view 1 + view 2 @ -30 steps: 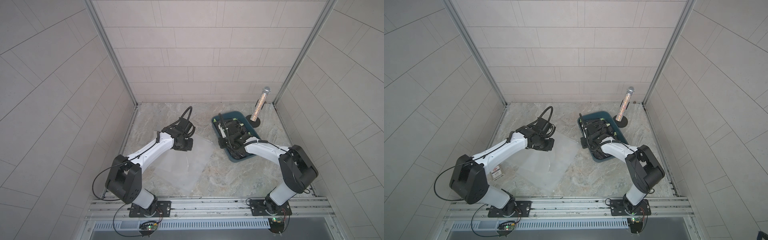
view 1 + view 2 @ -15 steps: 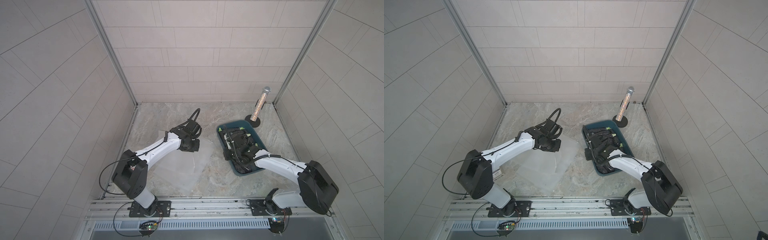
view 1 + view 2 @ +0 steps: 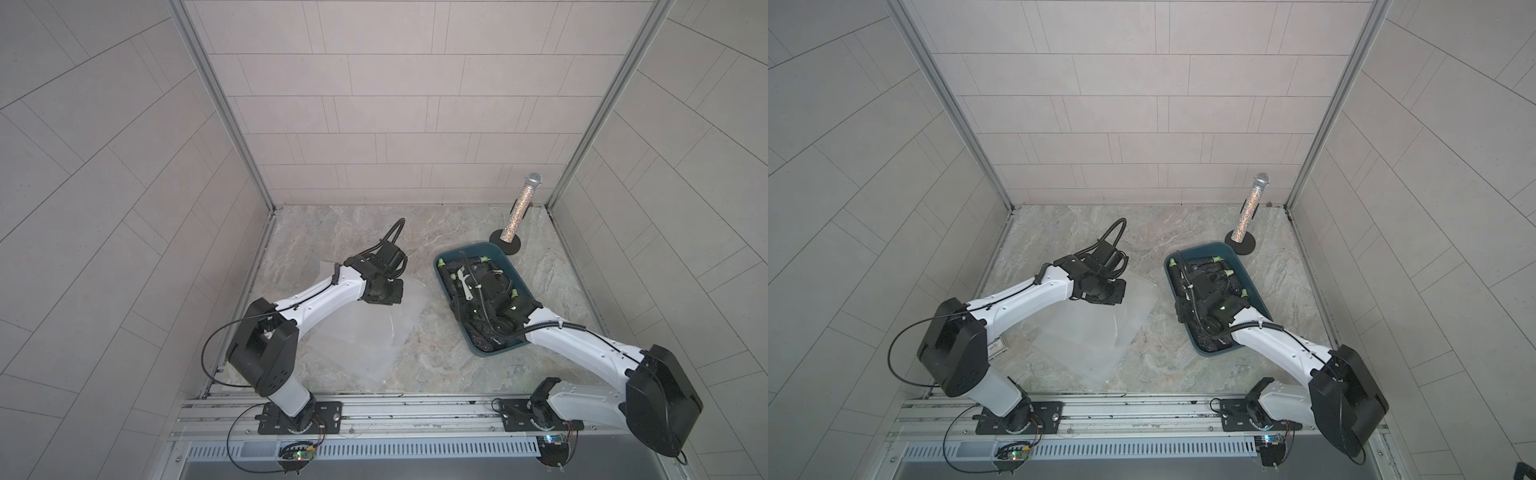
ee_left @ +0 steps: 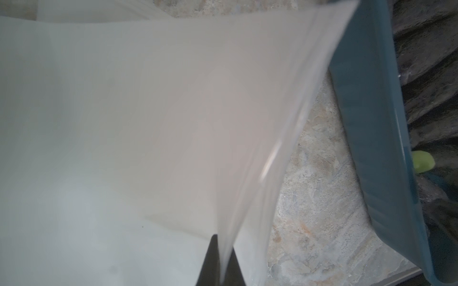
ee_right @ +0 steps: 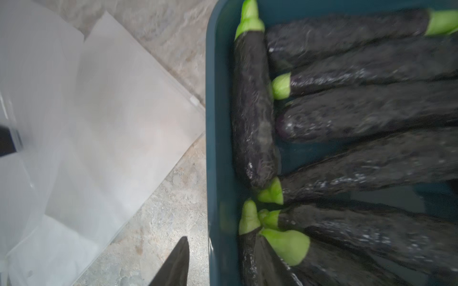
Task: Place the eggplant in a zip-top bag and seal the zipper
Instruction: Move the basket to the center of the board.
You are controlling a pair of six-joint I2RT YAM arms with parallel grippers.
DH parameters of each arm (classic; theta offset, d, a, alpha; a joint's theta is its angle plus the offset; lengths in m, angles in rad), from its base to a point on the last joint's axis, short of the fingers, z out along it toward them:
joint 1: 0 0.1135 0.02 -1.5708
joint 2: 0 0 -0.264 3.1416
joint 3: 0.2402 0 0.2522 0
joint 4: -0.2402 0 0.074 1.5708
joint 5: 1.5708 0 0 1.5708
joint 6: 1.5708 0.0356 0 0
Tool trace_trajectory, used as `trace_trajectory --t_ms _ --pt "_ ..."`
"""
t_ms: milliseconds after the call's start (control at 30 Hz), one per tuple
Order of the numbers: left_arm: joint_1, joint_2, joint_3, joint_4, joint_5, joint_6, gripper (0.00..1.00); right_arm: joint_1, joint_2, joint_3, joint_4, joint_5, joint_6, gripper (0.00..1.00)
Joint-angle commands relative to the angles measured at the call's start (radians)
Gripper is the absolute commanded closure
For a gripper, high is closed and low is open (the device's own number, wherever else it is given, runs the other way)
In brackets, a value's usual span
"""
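Several dark purple eggplants (image 5: pixel 252 111) with green stems lie in a teal bin (image 3: pixel 515 274) (image 3: pixel 1252 286) right of centre. Clear zip-top bags (image 3: pixel 374 332) (image 3: pixel 1096 328) lie flat on the marble floor to its left. My left gripper (image 3: pixel 384 293) (image 3: pixel 1104 293) (image 4: pixel 219 265) is shut on the edge of one bag (image 4: pixel 148 123) and holds it raised. My right gripper (image 3: pixel 455 305) (image 3: pixel 1179 307) (image 5: pixel 220 262) is open over the bin's left wall (image 5: pixel 218 148), one finger outside it and one among the eggplants. It holds nothing.
A glittery microphone (image 3: pixel 517 212) (image 3: pixel 1250 212) stands on a black round base at the back right, just behind the bin. Tiled walls close in the floor on three sides. A metal rail runs along the front.
The bin has slid toward the front, along with my right arm. My right gripper has just opened. My left gripper has carried the bag edge a little to the right.
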Motion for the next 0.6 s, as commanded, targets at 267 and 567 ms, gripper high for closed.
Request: trace_trajectory --t_ms 267,567 --pt "-0.009 0.011 0.034 0.007 0.031 0.006 1.0 -0.134 0.172 0.183 0.006 -0.022 -0.135 0.54" --pt "-0.014 0.016 0.031 0.014 0.05 0.01 1.0 -0.138 0.382 0.281 0.025 -0.074 -0.166 0.56"
